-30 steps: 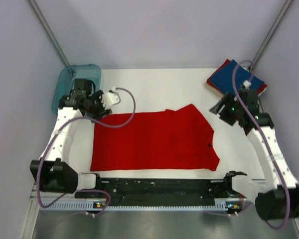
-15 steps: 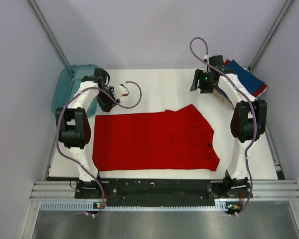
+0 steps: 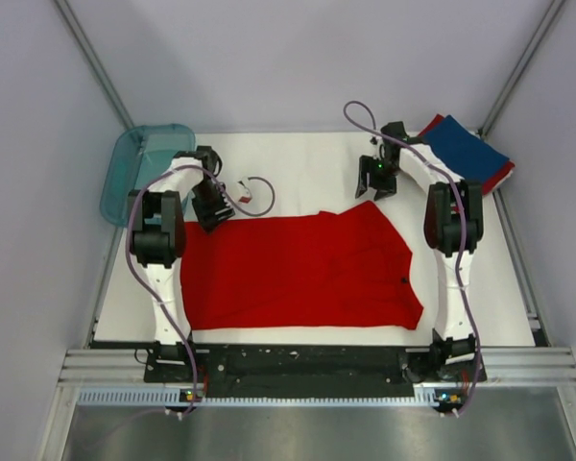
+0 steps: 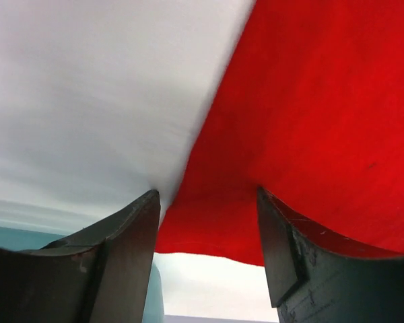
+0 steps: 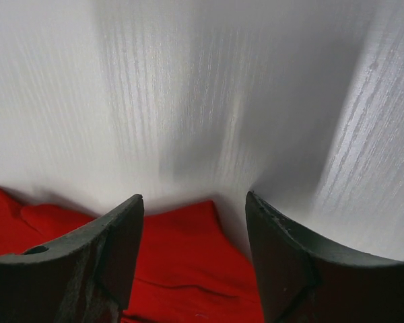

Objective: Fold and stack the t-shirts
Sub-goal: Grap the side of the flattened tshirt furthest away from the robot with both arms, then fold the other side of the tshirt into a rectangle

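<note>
A bright red t-shirt [image 3: 298, 269] lies spread flat in the middle of the white table. My left gripper [image 3: 214, 213] is open, its jaws straddling the shirt's far left corner [image 4: 209, 222]. My right gripper [image 3: 374, 187] is open just above the shirt's far right sleeve tip [image 5: 188, 229], which lies between the jaws. A folded navy blue t-shirt [image 3: 466, 149] lies on a folded red one [image 3: 504, 173] at the far right corner.
A translucent teal tray [image 3: 134, 168] stands at the far left corner. White table surface [image 3: 302, 168] lies beyond the shirt. Grey walls close in the sides and back. The black arm base rail [image 3: 307, 360] runs along the near edge.
Both arms have come down toward the shirt's far edge. The left gripper came down onto the shirt's far left corner; the right gripper moved from the stack to the sleeve tip.
</note>
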Controlling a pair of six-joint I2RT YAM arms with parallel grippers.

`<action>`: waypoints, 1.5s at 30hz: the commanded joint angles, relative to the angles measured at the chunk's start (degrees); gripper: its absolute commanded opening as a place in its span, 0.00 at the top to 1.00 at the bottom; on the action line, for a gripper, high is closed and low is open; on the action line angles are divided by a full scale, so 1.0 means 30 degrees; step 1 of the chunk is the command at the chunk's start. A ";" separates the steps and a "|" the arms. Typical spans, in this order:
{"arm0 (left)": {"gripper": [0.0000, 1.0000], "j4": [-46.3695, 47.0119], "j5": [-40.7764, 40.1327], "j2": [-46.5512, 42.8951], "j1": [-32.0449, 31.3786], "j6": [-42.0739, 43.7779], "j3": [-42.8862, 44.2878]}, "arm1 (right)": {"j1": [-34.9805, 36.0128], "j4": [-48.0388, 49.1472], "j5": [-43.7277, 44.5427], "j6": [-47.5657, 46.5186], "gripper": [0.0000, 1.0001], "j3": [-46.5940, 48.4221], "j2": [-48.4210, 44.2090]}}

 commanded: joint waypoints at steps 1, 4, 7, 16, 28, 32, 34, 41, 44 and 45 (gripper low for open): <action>0.37 0.1387 -0.0412 0.0406 -0.0040 -0.0880 -0.0277 | 0.0168 -0.0678 -0.1400 -0.1065 0.40 0.0178 0.0910; 0.43 0.1478 0.0348 -0.0119 -0.0040 -0.0592 -0.1327 | 0.0198 -0.0854 -0.3215 -0.1271 0.47 -0.0231 0.0503; 0.58 0.1069 0.0644 -0.0793 -0.0069 0.0171 -0.2821 | 0.0198 -0.1146 -0.4831 -0.1388 0.49 -0.0818 -0.0287; 1.00 -0.0196 0.1319 -0.1846 -0.0040 -0.1024 -0.3149 | 0.0168 -0.1265 -0.6358 -0.1476 0.97 -0.2429 -0.3187; 1.00 0.3031 0.0994 -1.1070 -0.0040 -0.1879 -0.9323 | 0.0431 0.1662 -0.4161 0.0366 1.00 -1.3932 -1.3758; 1.00 0.3060 0.1230 -1.3767 -0.0040 -0.1791 -1.3013 | 0.1484 0.2602 -0.2904 0.1713 1.00 -1.8329 -1.6837; 1.00 0.2943 0.1084 -1.4678 -0.0040 -0.1703 -1.4596 | 0.1836 0.2691 -0.1998 0.2445 1.00 -1.9825 -1.7923; 0.74 0.1568 0.0264 -1.5941 -0.0040 -0.0796 -1.8060 | 0.2044 0.2956 -0.0617 0.5288 0.71 -2.3348 -2.0297; 0.57 0.0426 0.0496 -1.6437 -0.0040 -0.0415 -1.7508 | 0.2044 0.2108 0.0173 0.5847 0.61 -2.2970 -2.1555; 0.53 -0.0012 0.0497 -1.6729 -0.0011 -0.0240 -1.7272 | 0.2043 0.1873 0.0582 0.5761 0.60 -2.2707 -2.1995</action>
